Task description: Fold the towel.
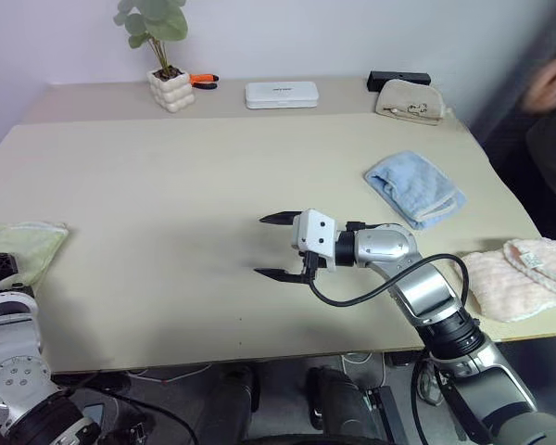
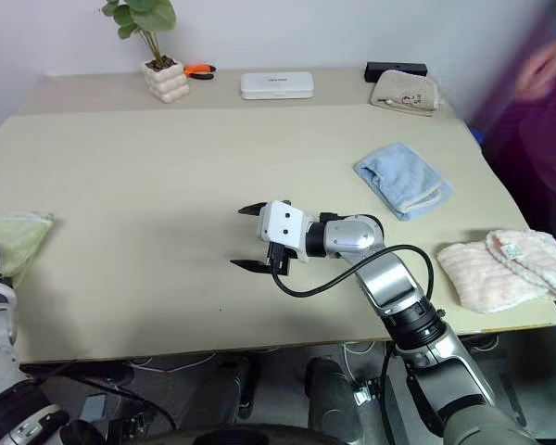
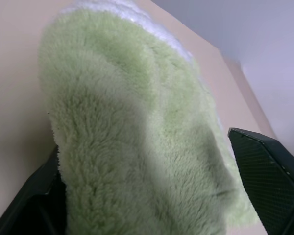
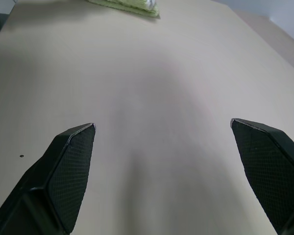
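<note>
The towel [image 1: 25,243], light green terry with white edging, lies bunched in a folded heap at the table's far left edge. My left gripper [image 3: 142,142] is right at it. In the left wrist view its fingers [image 3: 269,181] stand wide apart with the towel [image 3: 137,127] lying between them, so the gripper is open. My right gripper [image 1: 259,247] hovers over the bare middle of the table [image 1: 167,176], pointing left toward the towel. It is open with nothing between its fingers [image 4: 68,166]. The towel [image 4: 127,6] shows far ahead of it.
A folded light blue towel [image 1: 415,188] lies at the right, and a pale pink towel [image 1: 519,276] sits at the right front edge. Along the back stand a potted plant [image 1: 170,88], an orange tool [image 1: 204,80], a white case [image 1: 281,94], a black box [image 1: 398,79] and a beige pouch [image 1: 410,100]. A person [image 1: 551,111] is at the far right.
</note>
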`<act>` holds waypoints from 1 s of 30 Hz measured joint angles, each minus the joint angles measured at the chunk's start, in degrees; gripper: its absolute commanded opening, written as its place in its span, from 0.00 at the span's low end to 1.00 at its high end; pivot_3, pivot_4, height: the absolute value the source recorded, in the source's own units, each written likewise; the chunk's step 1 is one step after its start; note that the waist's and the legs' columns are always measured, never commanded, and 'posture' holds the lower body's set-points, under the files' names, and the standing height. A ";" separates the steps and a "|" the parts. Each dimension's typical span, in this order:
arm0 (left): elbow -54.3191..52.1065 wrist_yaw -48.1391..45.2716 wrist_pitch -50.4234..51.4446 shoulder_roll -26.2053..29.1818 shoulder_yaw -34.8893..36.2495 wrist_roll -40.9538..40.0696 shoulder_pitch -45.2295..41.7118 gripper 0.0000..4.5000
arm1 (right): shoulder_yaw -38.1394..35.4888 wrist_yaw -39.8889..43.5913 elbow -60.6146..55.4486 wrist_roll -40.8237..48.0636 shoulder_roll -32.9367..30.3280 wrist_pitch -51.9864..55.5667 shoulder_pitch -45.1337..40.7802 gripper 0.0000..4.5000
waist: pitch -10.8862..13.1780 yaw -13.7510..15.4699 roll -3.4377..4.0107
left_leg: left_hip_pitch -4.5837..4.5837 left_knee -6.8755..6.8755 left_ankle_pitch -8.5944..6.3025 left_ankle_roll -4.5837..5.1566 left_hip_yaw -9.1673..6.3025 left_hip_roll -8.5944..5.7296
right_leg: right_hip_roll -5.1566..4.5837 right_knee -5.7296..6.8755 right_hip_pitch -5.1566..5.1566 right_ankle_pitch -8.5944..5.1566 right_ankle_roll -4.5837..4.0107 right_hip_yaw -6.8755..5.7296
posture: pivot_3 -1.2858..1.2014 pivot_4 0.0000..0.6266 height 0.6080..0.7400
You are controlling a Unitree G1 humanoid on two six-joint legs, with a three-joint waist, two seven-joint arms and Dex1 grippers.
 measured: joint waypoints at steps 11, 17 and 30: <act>11.10 -3.28 1.06 5.58 -4.75 2.60 -7.25 0.98 | -0.03 -0.93 -0.17 -0.12 -0.15 0.88 0.15 1.00 | 0.00 0.23 0.00 | 0.00 0.01 0.01 -0.01 -0.05 -0.03 | 0.00 0.03 0.01 0.04 0.07 -0.06 | 0.52 0.24 0.94; 22.29 -7.62 0.27 7.55 -9.27 6.77 -17.27 0.98 | -0.03 -1.35 -0.19 -0.60 -0.15 0.87 0.12 1.00 | -0.01 -0.13 -0.02 | -0.01 -0.01 0.00 0.00 -0.03 -0.05 | -0.01 0.00 -0.01 0.06 0.12 -0.06 | 0.52 0.24 0.94; -11.96 -12.56 13.32 6.50 -11.72 -1.29 12.88 0.99 | -6.11 -1.63 -1.10 1.99 -5.64 6.60 1.79 1.00 | 0.01 -1.07 -0.05 | -0.02 -0.01 -0.13 -0.05 -0.05 0.09 | -0.06 0.02 -0.03 -0.08 -0.14 0.09 | 0.52 0.24 0.94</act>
